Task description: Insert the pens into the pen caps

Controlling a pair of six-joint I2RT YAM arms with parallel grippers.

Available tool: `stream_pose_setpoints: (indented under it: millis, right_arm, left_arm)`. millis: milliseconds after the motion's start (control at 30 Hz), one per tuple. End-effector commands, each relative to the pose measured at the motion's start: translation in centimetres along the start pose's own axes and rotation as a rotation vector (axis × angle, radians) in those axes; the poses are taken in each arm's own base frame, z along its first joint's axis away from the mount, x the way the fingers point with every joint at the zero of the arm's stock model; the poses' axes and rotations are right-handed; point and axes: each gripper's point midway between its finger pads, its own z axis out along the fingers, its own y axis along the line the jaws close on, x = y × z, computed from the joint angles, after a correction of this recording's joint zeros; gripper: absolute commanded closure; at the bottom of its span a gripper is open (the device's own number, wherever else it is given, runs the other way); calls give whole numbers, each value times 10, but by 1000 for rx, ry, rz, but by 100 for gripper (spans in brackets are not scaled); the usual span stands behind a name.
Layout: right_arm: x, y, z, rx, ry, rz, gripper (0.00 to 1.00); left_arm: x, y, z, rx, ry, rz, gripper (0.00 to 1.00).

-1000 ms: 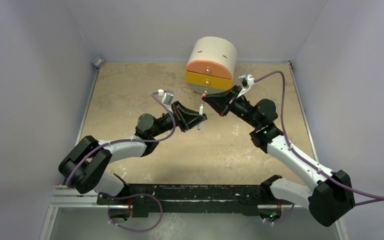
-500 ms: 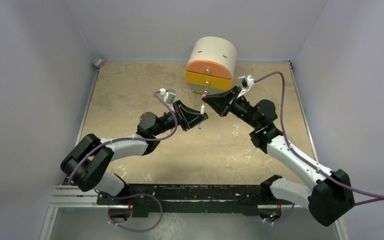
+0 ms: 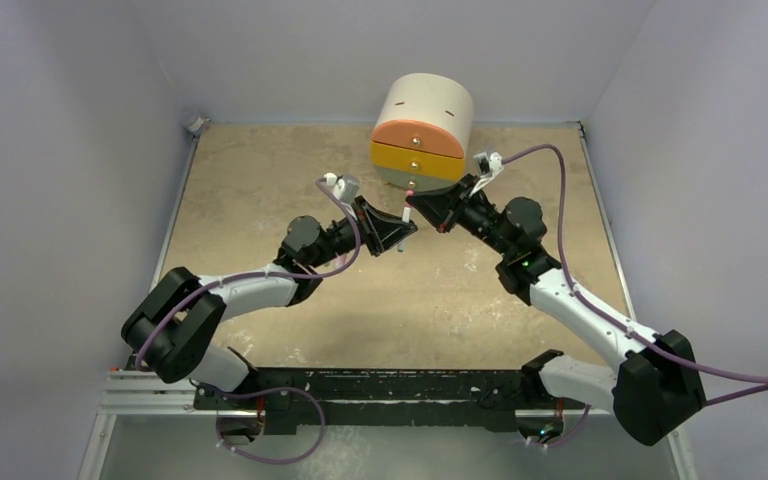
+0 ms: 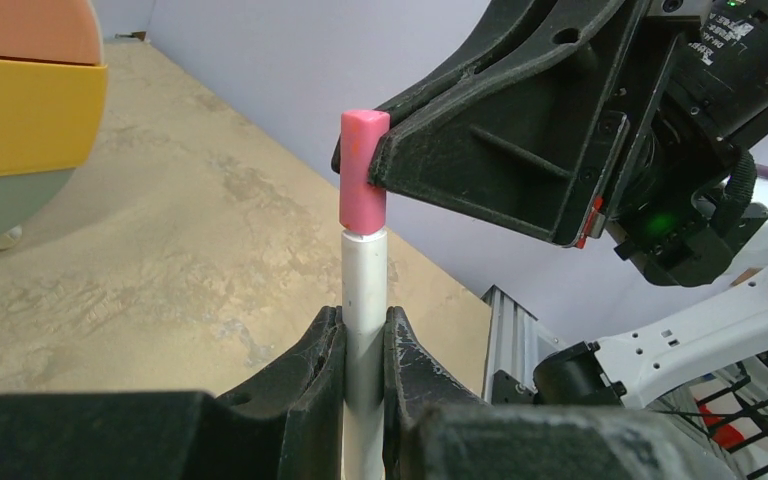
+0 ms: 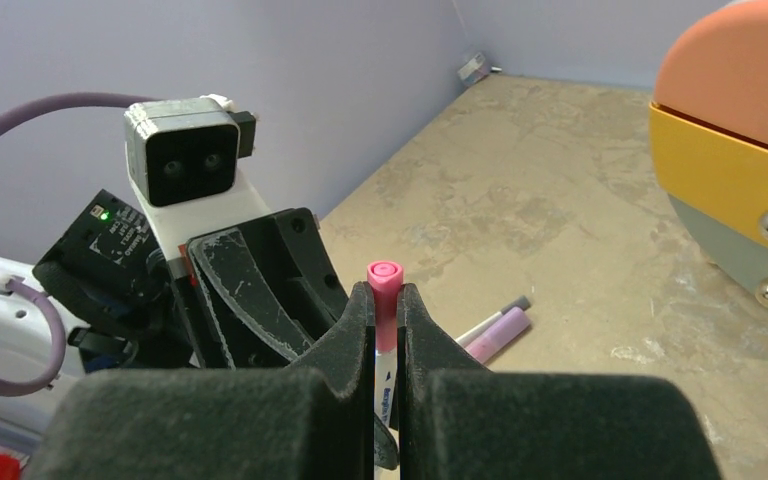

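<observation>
My left gripper (image 4: 364,320) is shut on a white pen barrel (image 4: 365,285) and holds it upright above the table. A pink pen cap (image 4: 363,185) sits on the pen's top end. My right gripper (image 5: 385,300) is shut on that pink cap (image 5: 384,285), and the white pen (image 5: 386,385) hangs below it. In the top view the two grippers meet mid-table: left gripper (image 3: 398,228), right gripper (image 3: 417,203), with the pen (image 3: 401,247) between them. Two capped pens lie side by side on the table beyond, one with a purple cap (image 5: 500,333) and one with a dark grey cap (image 5: 498,315).
A round drawer unit (image 3: 422,135) with orange, yellow and grey drawer fronts stands at the back of the table, just behind the grippers. It also shows in the right wrist view (image 5: 740,140). Purple walls enclose the sandy table top (image 3: 250,190).
Both grippers have drifted a little lower. The left arm has stretched forward. The pen and the pink cap stay held throughout.
</observation>
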Motion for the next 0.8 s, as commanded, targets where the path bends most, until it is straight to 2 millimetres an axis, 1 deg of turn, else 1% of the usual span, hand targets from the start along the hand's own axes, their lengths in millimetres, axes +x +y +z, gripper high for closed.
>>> stream_pose_setpoints:
  millis: [0,100,200,333,467,567,667,767]
  right_arm:
    - [4,1,-2,3,1,13,100]
    - [8,1,-3,4,6,26,100]
    - [11,8,-2,-29,16,36,100]
    - [18,6,1,-7,36,58,100]
    - [23,-1,1,77,60,77,100]
    - [29,-4,0,111,81,74,100]
    - [37,-4,-2,115,96,88,100]
    - [44,-5,-5,118,108,106,100]
  left_arm:
    - [-43,-7,11,0,-120,88,100]
    - [-51,-5,13,-16,-143,98,100]
    - [-51,-1,16,-34,-145,104,100]
    - [-57,8,16,-80,-175,114,100]
    - [-58,29,20,-184,-158,169,100]
    - [-59,40,21,-236,-148,214,100]
    - [-64,41,21,-249,-167,229,100]
    - [-72,36,22,-235,-191,234,100]
